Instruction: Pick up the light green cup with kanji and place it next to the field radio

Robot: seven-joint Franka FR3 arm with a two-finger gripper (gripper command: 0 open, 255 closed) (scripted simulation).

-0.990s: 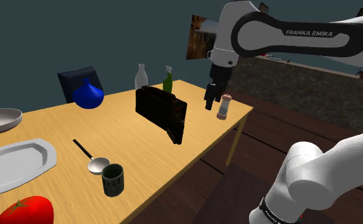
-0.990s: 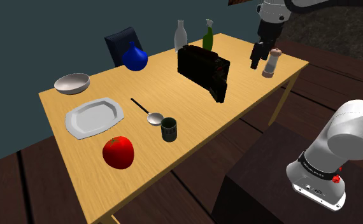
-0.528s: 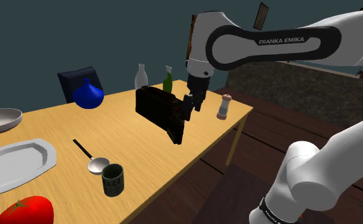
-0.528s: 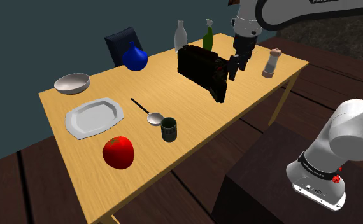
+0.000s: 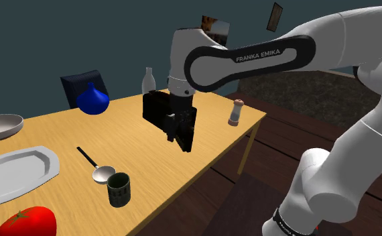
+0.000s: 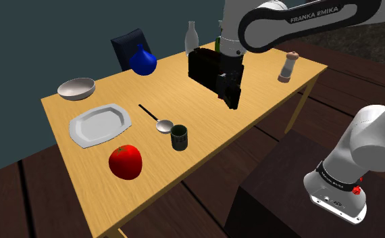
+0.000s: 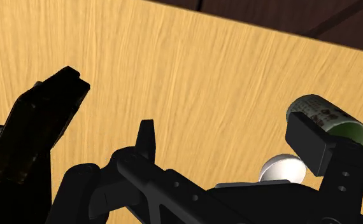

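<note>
The jaws hang apart and empty beside the radio (image 5: pixel 155 108). The upright cup (image 5: pixel 118 189) stands well apart from them, near the table (image 5: pixel 129 142) edge facing the stand.

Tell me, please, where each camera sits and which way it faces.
Shoulder view: beside the arm base, looking across the table; white links show.
Second exterior view: higher, looking down over the table; arm enters from its right.
Wrist view: on the hand, facing the table; black fingers show.
Both exterior views share cup and field radio.
</note>
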